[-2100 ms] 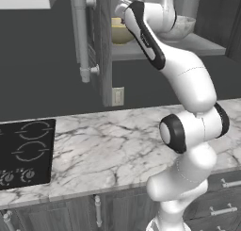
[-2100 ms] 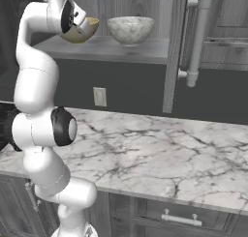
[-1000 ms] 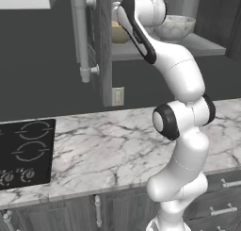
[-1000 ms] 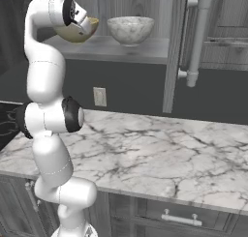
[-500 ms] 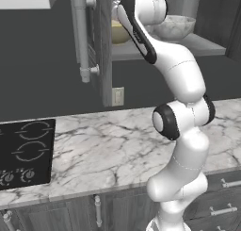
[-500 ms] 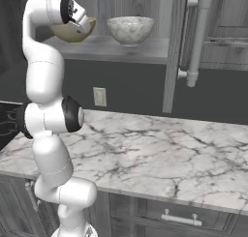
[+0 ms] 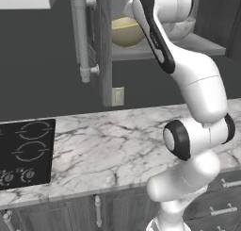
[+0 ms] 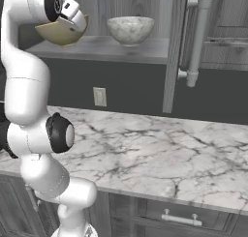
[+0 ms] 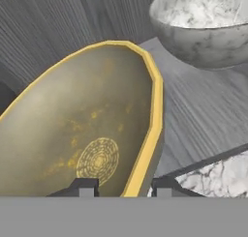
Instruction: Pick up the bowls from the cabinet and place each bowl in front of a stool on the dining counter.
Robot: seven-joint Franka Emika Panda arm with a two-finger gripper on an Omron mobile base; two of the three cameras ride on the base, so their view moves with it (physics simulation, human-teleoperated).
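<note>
The arm [image 7: 188,79] hides part of the marbled bowl [image 7: 181,29] in the left view and part of the yellow bowl [image 7: 124,32]

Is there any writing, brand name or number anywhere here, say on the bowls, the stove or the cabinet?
None can be read.
Yellow bowl: a faint ring pattern inside, no letters.
Cooktop: ring and knob markings, no text.
Marbled bowl, cabinet door, wall outlet: blank.

Even, soft rendered light, dim inside the cabinet [image 8: 145,50]; faint shadows, no glare, slightly coarse detail.
</note>
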